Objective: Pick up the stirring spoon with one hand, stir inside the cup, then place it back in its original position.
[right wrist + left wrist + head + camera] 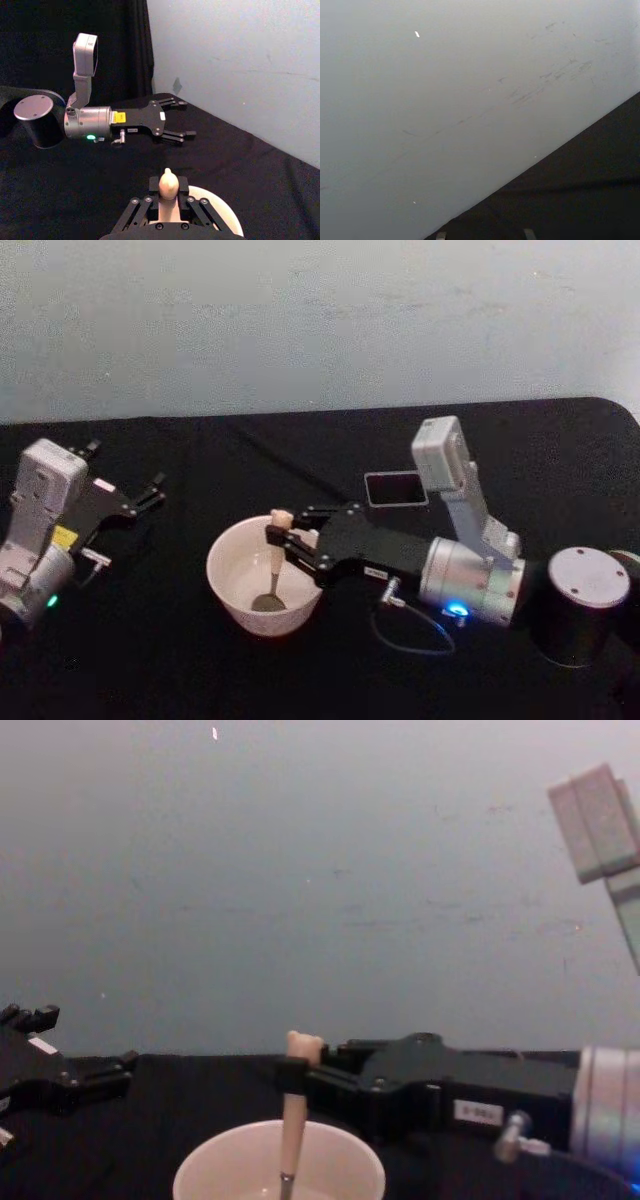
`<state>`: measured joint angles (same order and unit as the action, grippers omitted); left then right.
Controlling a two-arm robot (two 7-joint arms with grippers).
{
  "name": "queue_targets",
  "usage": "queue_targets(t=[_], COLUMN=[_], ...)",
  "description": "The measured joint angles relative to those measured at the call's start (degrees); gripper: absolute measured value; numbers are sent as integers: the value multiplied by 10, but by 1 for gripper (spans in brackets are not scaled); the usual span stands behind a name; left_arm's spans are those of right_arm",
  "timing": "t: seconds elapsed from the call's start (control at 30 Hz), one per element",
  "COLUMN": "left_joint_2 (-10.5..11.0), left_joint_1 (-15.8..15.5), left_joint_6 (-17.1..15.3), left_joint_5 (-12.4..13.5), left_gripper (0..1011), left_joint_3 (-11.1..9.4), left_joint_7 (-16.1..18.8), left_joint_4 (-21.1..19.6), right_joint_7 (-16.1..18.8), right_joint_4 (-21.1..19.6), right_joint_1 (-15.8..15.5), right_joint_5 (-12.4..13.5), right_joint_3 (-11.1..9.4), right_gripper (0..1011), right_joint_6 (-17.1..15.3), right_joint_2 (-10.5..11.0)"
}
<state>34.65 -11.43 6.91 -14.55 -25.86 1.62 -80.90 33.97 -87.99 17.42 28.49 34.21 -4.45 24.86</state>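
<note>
The right gripper (280,537) clamps the stirring spoon (274,565) (just below its bear head), bowl down in the cup (230,582); left gripper (186,120) parked aside, fingers apart.

Black boxy hand (281,537) — silver wrist (470,580), blue light (458,611).

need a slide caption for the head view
Right pincer holds the stirring spoon upright in the cream cup; left pincer rests open at left.
</note>
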Motion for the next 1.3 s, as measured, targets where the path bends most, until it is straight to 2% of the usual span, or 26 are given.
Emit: queue_targets(t=[0.13, 0.33, 0.57, 0.7, 0.93, 1.3], left_joint_2=[0, 0, 0, 0, 0, 0], left_joint_1=[0, 0, 0, 0, 0, 0], left_joint_6=[0, 0, 0, 0, 0, 0], left_joint_5=[0, 0, 0, 0, 0, 0], left_gripper=[1001, 1001, 1001, 1001, 1002, 1001], left_joint_3=[0, 0, 0, 0, 0, 0], left_joint_7=[0, 0, 0, 0, 0, 0], left_joint_4=[0, 0, 0, 0, 0, 0], right_joint_7=[-5, -28, -47, -54, -57, -36], right_joint_4=[11, 55, 93, 108, 116, 73], right_joint_1=[9, 38, 61, 69, 70, 40], right_joint_5=[-3, -20, -29, -33, -38, -30], right_joint_3=[6, 16, 9, 2, -13, -32], right_gripper=[212, 212, 212, 212, 212, 212], right_joint_6=[1, 3, 3, 5, 7, 3], right_joint_2=[-12, -51, -79, -86, -81, -37])
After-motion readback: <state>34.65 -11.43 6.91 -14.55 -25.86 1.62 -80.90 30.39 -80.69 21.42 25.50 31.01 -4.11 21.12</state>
